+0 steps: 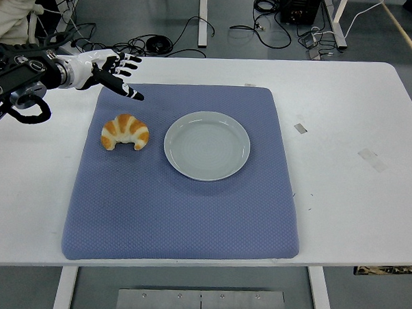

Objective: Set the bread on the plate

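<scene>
— Where do we see the bread (pixel 125 132)?
— On the mat's (pixel 183 215) left side, beside the empty plate (pixel 207 146). Our left hand (pixel 108 71), fingers spread, hovers near the mat's far-left corner.

Table: you have a white table (pixel 344 133), near edge at the bottom.
Mat: a blue mat (pixel 183 208) lies flat on its middle.
Tape: small tape pieces (pixel 300 128) stick right of the mat.
</scene>
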Controlling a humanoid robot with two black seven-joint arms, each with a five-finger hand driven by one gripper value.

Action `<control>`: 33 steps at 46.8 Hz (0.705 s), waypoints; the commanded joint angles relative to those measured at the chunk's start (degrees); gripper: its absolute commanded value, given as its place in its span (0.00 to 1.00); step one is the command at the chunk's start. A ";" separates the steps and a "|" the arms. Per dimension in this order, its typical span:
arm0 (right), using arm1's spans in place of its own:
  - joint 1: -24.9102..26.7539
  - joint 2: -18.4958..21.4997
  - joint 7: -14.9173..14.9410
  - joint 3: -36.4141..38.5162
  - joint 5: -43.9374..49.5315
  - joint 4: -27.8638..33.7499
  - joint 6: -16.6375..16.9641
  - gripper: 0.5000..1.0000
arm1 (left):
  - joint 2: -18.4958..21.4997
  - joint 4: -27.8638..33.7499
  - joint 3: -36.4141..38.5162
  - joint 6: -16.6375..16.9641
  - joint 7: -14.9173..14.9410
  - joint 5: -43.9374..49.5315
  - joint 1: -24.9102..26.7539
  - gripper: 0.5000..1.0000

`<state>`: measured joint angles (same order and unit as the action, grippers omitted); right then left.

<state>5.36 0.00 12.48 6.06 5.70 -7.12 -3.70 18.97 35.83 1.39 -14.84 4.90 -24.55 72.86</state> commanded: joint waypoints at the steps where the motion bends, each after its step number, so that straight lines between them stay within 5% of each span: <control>1: 0.00 0.00 0.00 0.00 -0.07 0.00 0.01 1.00 | 0.10 2.40 0.98 0.08 1.86 -3.92 0.35 0.97; 23: 0.00 0.00 0.00 0.00 0.01 0.00 0.01 1.00 | 5.37 5.82 0.02 -1.15 3.71 -10.70 4.31 0.97; 33: 0.00 0.00 0.00 0.00 0.01 0.00 0.01 1.00 | 8.19 8.38 -6.04 -7.83 3.45 -9.82 3.26 0.98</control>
<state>5.36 0.00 12.48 6.06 5.70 -7.12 -3.70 26.74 44.19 -2.29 -20.76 8.46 -34.81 76.48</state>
